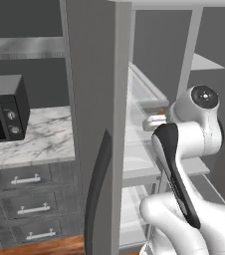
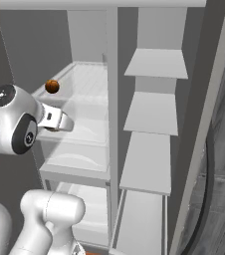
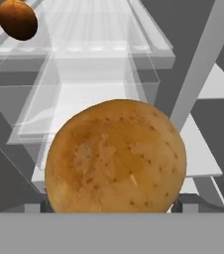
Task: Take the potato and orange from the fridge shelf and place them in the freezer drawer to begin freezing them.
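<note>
The light is even and flat, with no single source to be picked out — rendered surfaces carry soft grey shading and only faint shadows. The fridge (image 2: 149,124) interior reads pale and washed, its clear shelves nearly melting into one another. In the hand view the potato (image 3: 116,158) sits very close and large, sharply textured, darker at its upper left and paler toward its lower edge. The orange (image 3: 18,20) at the shelf's far corner is dim, shading to near black on its underside. The robot arm (image 1: 194,124) shows a mild sheen — no hard glare. All pictures are coarse, with slightly jagged edges.
</note>
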